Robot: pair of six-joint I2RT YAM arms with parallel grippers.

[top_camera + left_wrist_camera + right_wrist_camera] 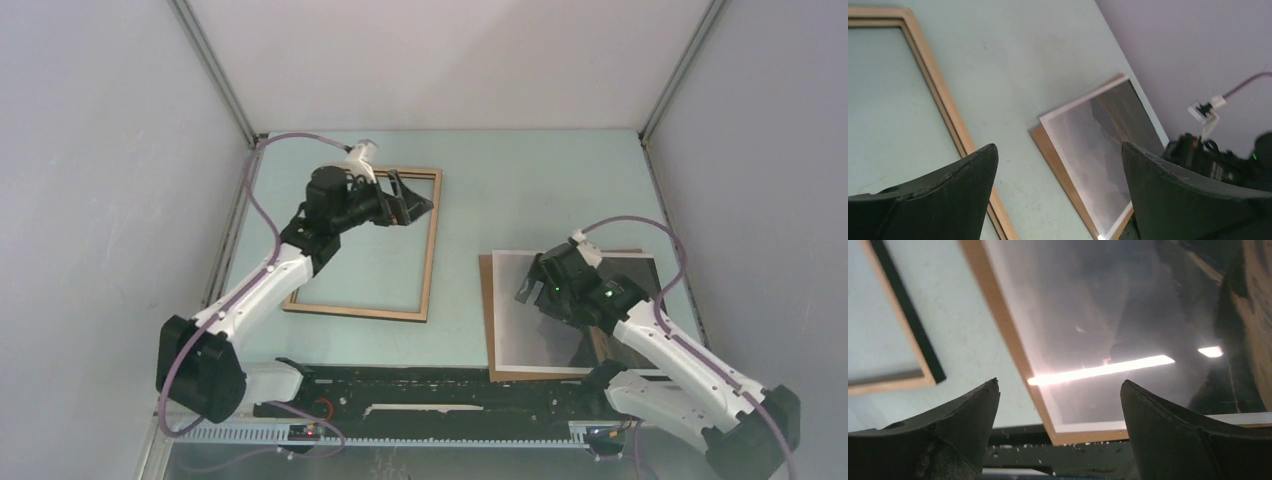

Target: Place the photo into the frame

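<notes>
Black right gripper point(1059, 384), spread empty, hangs over the thin, glossy, white-bordered grey mountain photo point(1108, 315), probably light, floppy and slippery, best pinched at a border edge.

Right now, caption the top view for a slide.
Left gripper open over the frame, right gripper open over the photo on its board.

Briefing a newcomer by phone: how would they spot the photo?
On the pale green table, look at the right half, beneath the right arm. The photo lies there on a brown backing board. Unlike the board and the wood-rimmed frame to the left, it is a grey picture with a white border.
</notes>
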